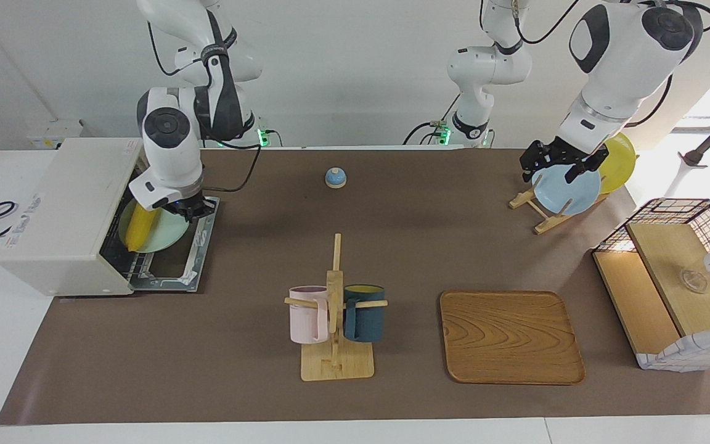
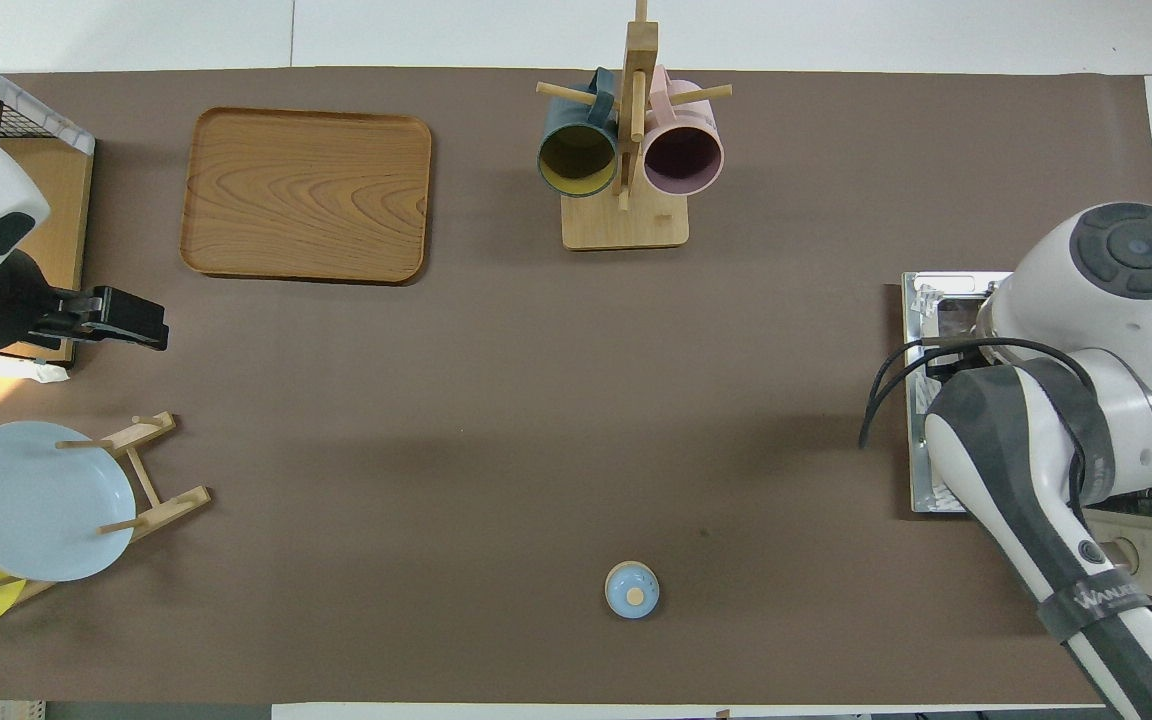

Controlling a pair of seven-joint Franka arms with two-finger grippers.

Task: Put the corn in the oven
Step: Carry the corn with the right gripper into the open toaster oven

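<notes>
Corn beside right fingers, seemingly

oven mouth blocked by green plate (door down); table middle bare around bell
</notes>
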